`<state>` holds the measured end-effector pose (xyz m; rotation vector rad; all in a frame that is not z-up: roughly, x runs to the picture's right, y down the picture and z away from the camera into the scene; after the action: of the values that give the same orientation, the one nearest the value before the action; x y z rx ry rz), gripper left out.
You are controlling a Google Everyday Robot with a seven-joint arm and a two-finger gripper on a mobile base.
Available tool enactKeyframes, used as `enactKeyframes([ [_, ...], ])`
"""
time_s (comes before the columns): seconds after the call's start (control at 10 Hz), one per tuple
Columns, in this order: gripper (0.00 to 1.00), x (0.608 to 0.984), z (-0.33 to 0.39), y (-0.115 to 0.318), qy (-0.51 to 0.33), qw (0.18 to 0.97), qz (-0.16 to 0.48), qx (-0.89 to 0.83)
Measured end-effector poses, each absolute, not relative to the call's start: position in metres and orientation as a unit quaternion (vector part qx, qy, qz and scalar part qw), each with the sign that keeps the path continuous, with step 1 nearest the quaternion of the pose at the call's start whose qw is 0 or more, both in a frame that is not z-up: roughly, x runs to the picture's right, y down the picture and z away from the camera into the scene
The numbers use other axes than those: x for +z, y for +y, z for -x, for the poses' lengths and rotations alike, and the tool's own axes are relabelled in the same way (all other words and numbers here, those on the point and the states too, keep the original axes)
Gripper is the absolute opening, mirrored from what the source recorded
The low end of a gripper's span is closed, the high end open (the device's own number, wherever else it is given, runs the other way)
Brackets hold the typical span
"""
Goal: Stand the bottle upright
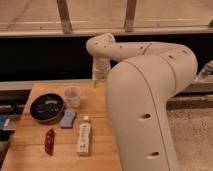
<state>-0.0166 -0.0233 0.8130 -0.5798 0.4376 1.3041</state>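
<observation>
Flat on the near part of the wooden counter (100, 108), a slim cream plastic bottle (84, 139), white cap pointing away; behind it a blue rectangular sponge (68, 118), dark round bowl (46, 108) and translucent plastic cup (73, 96); farthest, the gripper (96, 81) hanging above the counter's back edge, opening impossible to tell.

Cream bottle (84, 139); white pincer (96, 80) above table (65, 152)

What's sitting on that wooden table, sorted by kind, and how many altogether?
Bottle, lying flat: 1
Dark bowl: 1
Translucent cup: 1
Blue sponge: 1
Reddish-brown item: 1
Total: 5
The gripper hangs over the far edge of the table, beside the cup, holding nothing.
</observation>
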Motion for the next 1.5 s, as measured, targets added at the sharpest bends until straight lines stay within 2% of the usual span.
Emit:
enactKeyframes([
  [1.3, 0.52, 0.813, 0.016, -0.023, 0.202, 0.734, 0.264, 0.593],
  [1.5, 0.52, 0.818, 0.024, -0.006, 0.226, 0.729, 0.279, 0.583],
])
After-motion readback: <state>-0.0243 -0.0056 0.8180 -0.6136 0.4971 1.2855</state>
